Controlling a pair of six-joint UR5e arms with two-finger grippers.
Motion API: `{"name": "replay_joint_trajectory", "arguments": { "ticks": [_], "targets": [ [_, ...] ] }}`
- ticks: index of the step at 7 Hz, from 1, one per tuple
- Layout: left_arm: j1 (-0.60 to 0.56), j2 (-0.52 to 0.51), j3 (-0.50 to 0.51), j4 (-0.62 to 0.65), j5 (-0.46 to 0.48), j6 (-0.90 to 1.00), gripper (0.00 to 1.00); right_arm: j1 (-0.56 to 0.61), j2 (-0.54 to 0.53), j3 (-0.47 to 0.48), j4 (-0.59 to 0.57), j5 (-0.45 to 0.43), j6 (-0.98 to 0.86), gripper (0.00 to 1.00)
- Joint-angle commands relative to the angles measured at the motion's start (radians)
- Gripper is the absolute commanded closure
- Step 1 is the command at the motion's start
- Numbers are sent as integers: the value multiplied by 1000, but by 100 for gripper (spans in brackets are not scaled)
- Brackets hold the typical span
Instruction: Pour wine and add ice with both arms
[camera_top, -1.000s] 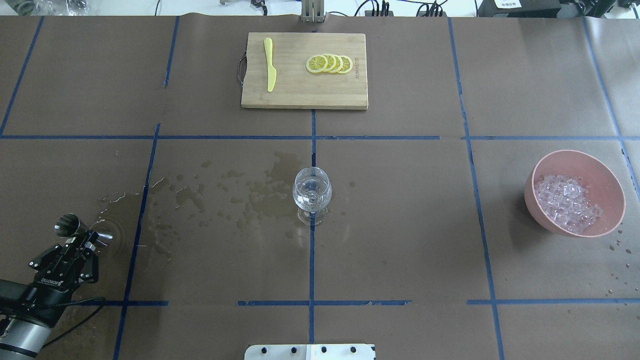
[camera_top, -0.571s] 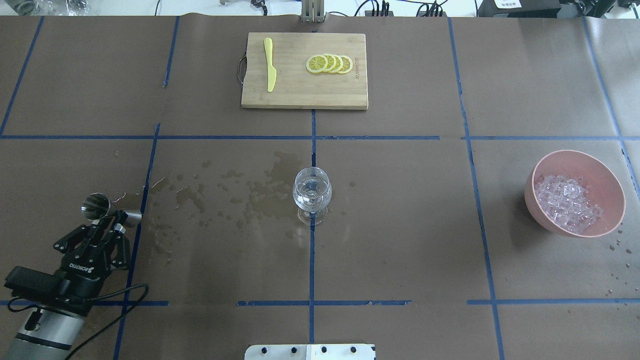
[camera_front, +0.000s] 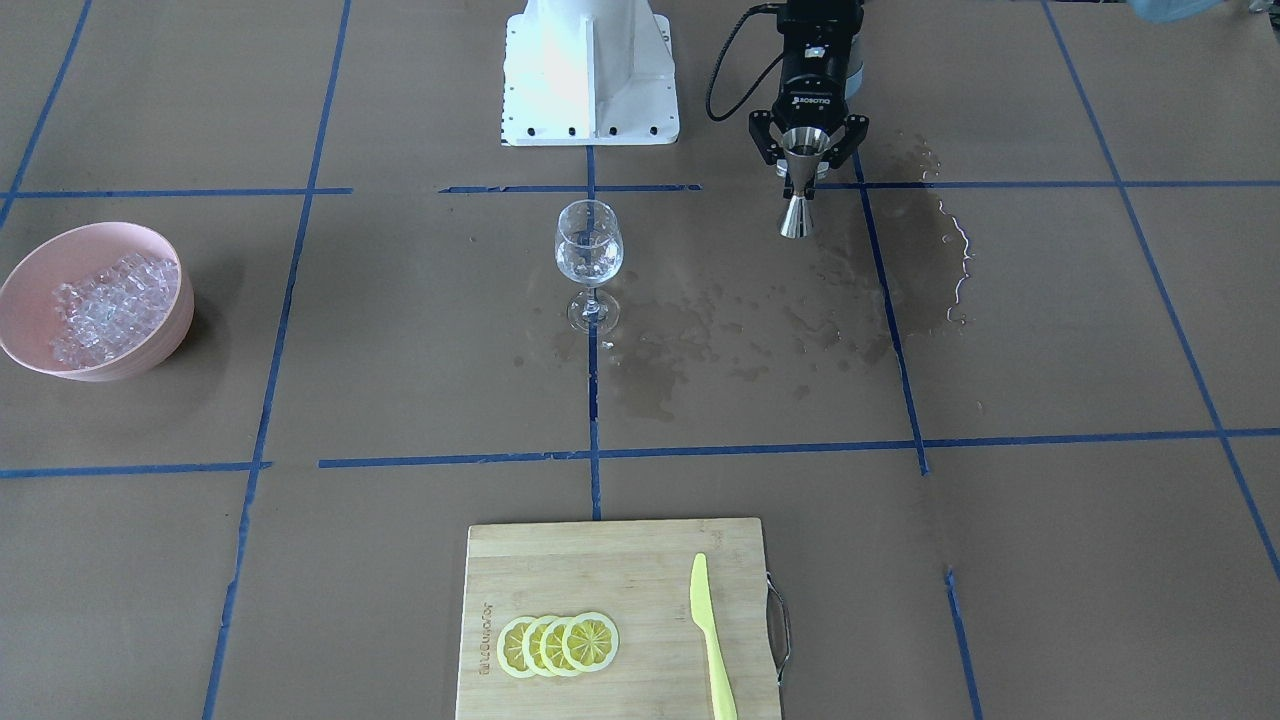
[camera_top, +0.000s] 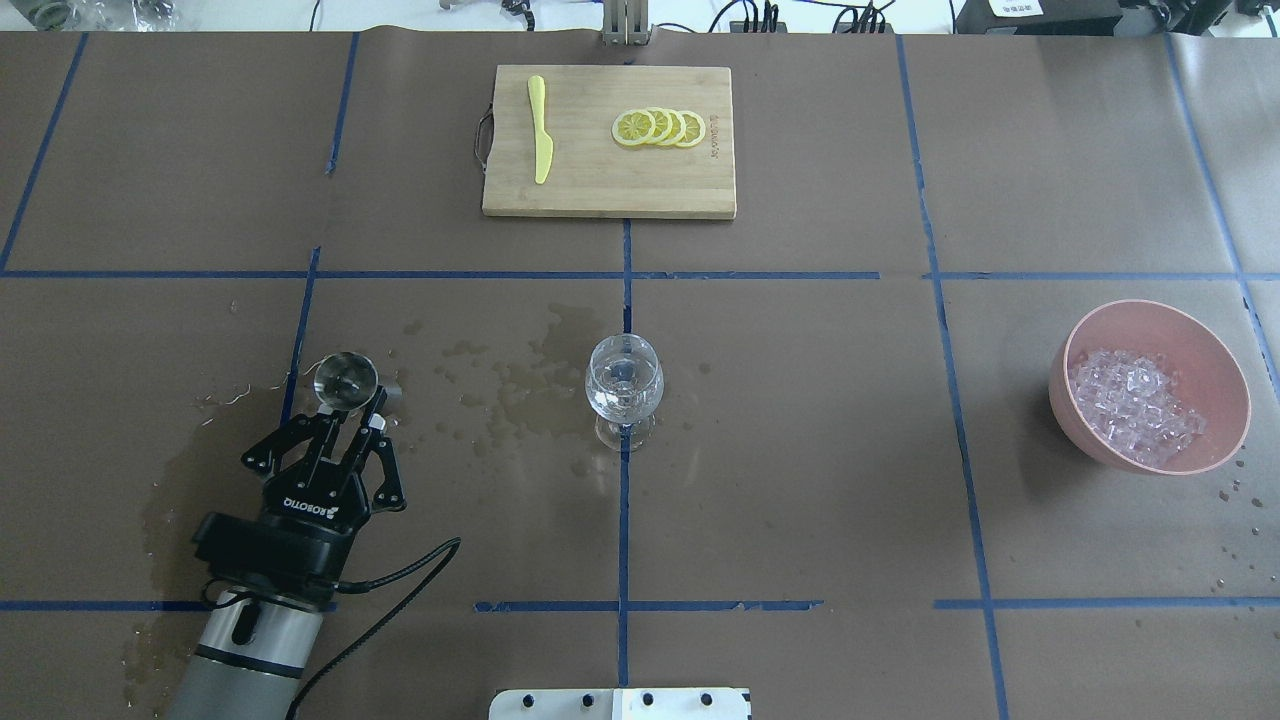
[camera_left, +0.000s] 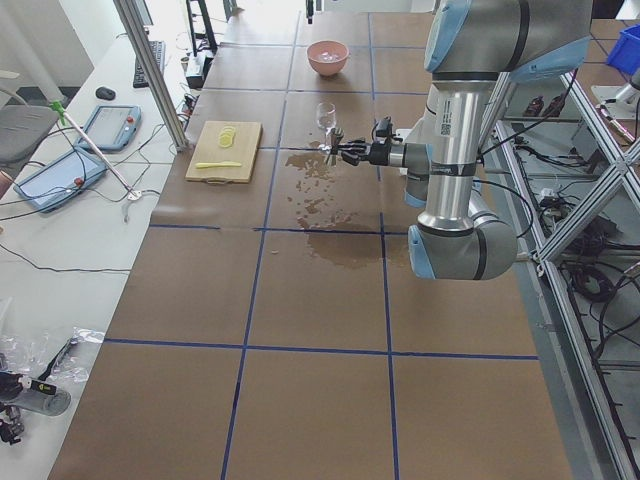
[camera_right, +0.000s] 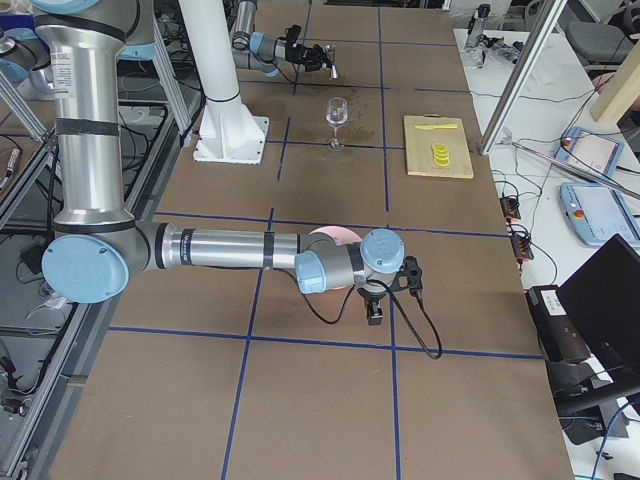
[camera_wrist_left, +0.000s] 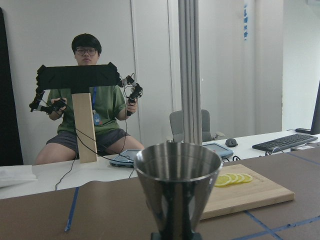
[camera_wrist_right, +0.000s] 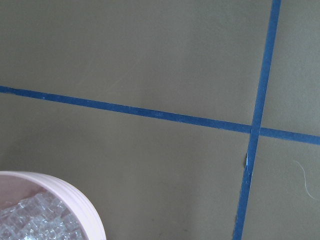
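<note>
My left gripper (camera_top: 358, 410) is shut on the waist of a steel jigger (camera_top: 345, 380), held upright above the wet paper, left of the wine glass (camera_top: 623, 385) and apart from it. The gripper (camera_front: 806, 165) and jigger (camera_front: 797, 200) also show in the front view, and the jigger's cup (camera_wrist_left: 177, 170) shows at the lower middle of the left wrist view. The glass (camera_front: 588, 255) stands at mid-table and seems to hold a little clear liquid. A pink bowl (camera_top: 1065, 400) of ice (camera_top: 1135, 400) sits at the right. My right gripper (camera_right: 375, 310) hangs near the bowl (camera_wrist_right: 75, 200); it is open.
A bamboo cutting board (camera_top: 600, 190) with lemon slices (camera_top: 660, 128) and a yellow knife (camera_top: 541, 130) lies at the far middle. Dark wet stains (camera_top: 520, 390) spread between the jigger and the glass. The white pedestal (camera_front: 590, 70) stands at the robot's edge.
My left arm has moved right and forward toward the glass with the jigger in its grip. The jigger has stayed about upright. The glass and bowl have not moved.
</note>
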Motion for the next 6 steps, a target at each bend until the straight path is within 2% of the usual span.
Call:
{"name": "replay_joint_trajectory", "arguments": {
  "ticks": [1,3,6],
  "targets": [
    [-35,-37,0,183,-2,43,100,0,0,5,0,0,0,0],
    [-58,-133,0,335,-37,43,100,0,2,6,2,0,2,0],
    [-58,-189,5,368,-39,254,100,0,2,3,6,0,2,0]
  ]
}}
